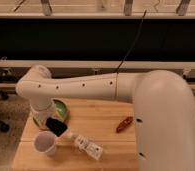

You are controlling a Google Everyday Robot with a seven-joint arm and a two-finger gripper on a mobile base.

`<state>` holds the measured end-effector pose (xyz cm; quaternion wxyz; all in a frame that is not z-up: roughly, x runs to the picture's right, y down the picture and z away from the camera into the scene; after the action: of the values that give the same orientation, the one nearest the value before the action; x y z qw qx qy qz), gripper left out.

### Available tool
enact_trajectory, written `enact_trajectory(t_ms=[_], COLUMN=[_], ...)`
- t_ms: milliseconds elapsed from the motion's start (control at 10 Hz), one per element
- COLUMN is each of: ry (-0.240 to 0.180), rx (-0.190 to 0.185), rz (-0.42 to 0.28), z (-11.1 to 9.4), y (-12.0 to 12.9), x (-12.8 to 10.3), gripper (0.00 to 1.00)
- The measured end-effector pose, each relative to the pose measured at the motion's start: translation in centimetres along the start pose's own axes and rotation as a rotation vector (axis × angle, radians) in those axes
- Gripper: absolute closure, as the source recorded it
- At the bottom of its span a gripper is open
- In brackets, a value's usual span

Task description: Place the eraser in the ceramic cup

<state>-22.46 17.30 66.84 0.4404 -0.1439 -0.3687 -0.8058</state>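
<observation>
The black eraser [56, 126] hangs at the near edge of the green plate [61, 107], just above and right of the white ceramic cup [45, 143]. My gripper [51, 122] sits at the end of the white arm that reaches in from the right. It is shut on the eraser and mostly hidden behind the wrist. The cup stands upright on the wooden table [106, 145] near its front left corner, and its mouth looks empty.
A white labelled bottle [86, 146] lies on its side right of the cup. A small red-orange object [124, 124] lies at the right. The arm's large white link covers the table's right side. A chair base shows on the floor at left.
</observation>
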Motion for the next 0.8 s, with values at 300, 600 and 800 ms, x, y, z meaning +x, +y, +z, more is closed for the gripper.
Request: enact_trajectory(t_ms=[300, 600, 800], ry=[0.013, 0.026, 0.027], rx=[0.033, 0.057, 0.066], rz=[-0.016, -0.048, -0.075], z=[0.8, 0.9, 1.2], y=[-0.8, -2.2, -3.5], x=[-1.2, -2.7, -3.2], gripper=[1.0, 1.0, 1.0])
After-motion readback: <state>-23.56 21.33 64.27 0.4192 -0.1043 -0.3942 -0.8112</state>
